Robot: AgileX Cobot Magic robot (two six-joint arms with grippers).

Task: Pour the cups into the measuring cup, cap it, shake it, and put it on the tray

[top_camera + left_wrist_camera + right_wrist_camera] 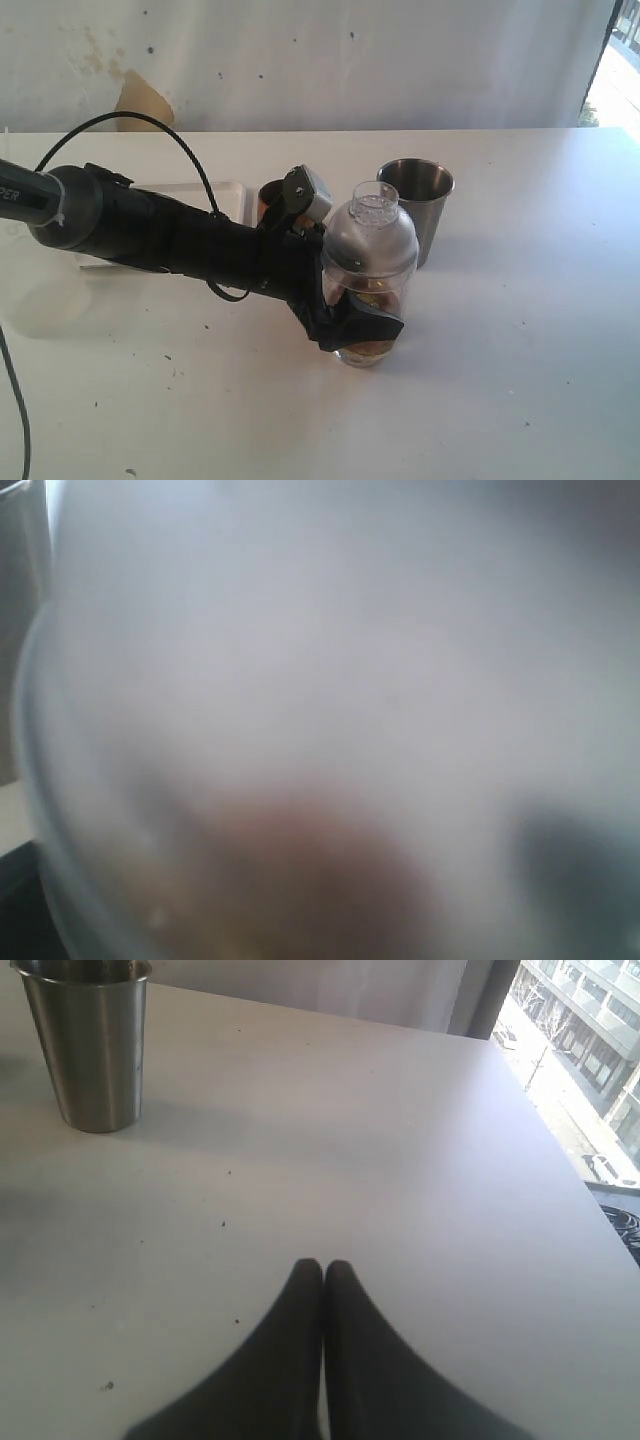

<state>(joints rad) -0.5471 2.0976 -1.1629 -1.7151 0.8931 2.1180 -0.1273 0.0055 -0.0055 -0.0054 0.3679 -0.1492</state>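
Here the left end effector (pixel 360 318) is set around the lower part of the measuring cup (pixel 378 284), which stands on the white table (pixel 520 350) near its middle. One black finger (pixel 368 328) lies across the cup's near wall, and the rest of the jaw is hidden behind the clear plastic. The jaws stand spread wide, but I cannot tell whether they press on the cup or only bracket it. The dome-shaped cap (pixel 372 236) sits on the cup, knob uppermost. Brownish contents (pixel 366 347) lie in the cup's bottom. In the left wrist view the cup's clear wall (pixel 330 650) fills nearly the whole picture as a blur, with a brown smudge (pixel 300 865) low in it.

The stainless-steel tumbler (pixel 417 205) stands upright just behind the measuring cup and a little to its right, apart from it. The wooden cup (pixel 266 207) shows only as a brown sliver behind the left arm. The white tray (pixel 225 194) lies farther back on the left, partly covered by the arm, with the measuring cup well clear of it.

The right end effector (pixel 323 1272) is clenched, its two fingers pressed together over bare table (pixel 420 1160) and grasping nothing. The steel tumbler (pixel 85 1045) stands well apart from it.
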